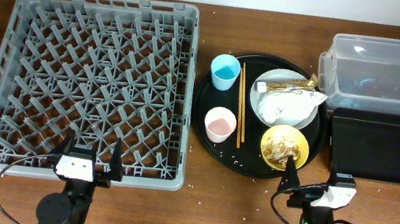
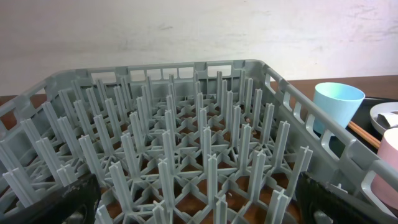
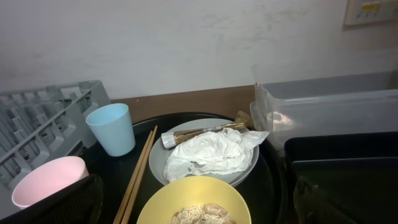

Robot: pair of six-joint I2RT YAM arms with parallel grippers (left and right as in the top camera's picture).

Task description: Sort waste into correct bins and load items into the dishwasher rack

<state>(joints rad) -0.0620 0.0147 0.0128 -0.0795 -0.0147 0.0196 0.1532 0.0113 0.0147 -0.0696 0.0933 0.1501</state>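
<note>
The grey dishwasher rack (image 1: pixel 92 79) fills the left of the table and holds nothing. On a round black tray (image 1: pixel 203 116) sit a light-blue cup (image 1: pixel 225 71), a pink cup (image 1: pixel 220 123), brown chopsticks (image 1: pixel 241 104), a grey-white plate (image 1: pixel 268 81) holding a crumpled white wrapper (image 1: pixel 288 105) and a gold-brown wrapper (image 1: pixel 293 84), and a yellow bowl (image 1: pixel 284 147) of food scraps. The clear tub (image 1: pixel 391 74) and black tray bin (image 1: pixel 383 147) stand at the right. My left gripper (image 1: pixel 88 157) is open at the rack's near edge. My right gripper (image 1: pixel 311 184) is open just in front of the bowl (image 3: pixel 193 202).
The rack's near wall and pegs (image 2: pixel 205 168) stand directly before the left gripper. White rice grains lie scattered on the brown table (image 1: pixel 240 215) near the round tray. A pale wall runs along the back edge.
</note>
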